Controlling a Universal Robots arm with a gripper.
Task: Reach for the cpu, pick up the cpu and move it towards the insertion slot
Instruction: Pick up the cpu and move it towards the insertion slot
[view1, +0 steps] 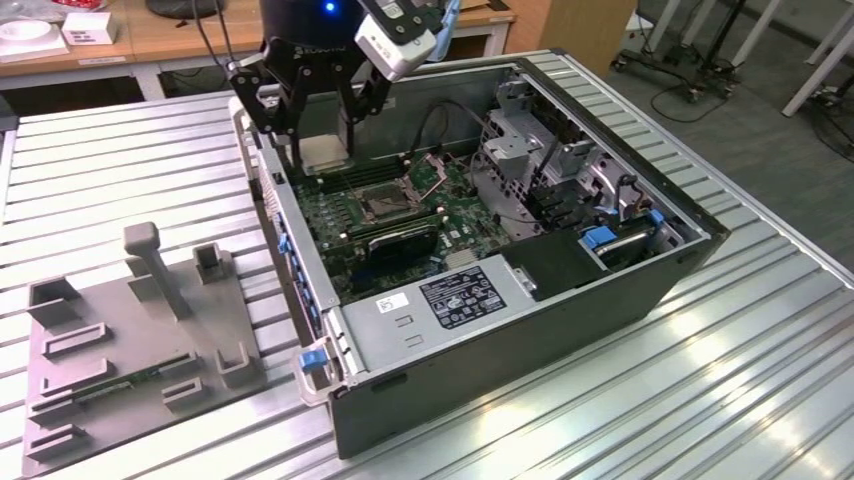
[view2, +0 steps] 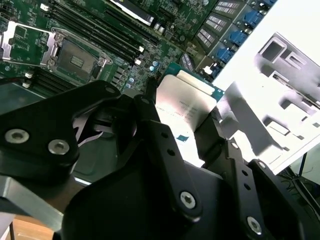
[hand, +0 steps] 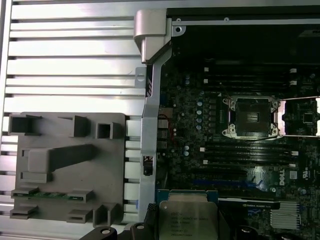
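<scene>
One pincer grips the cpu (above ribbed metal table).

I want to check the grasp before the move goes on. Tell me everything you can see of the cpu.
The cpu is a small flat square chip with a pale silvery metal lid on a green-edged board, printed on top. It is held off the board in the gripper, black fingers pressing two opposite edges. In the exterior view it hangs over the open computer case's motherboard, short of the insertion slot, which stands open.
</scene>
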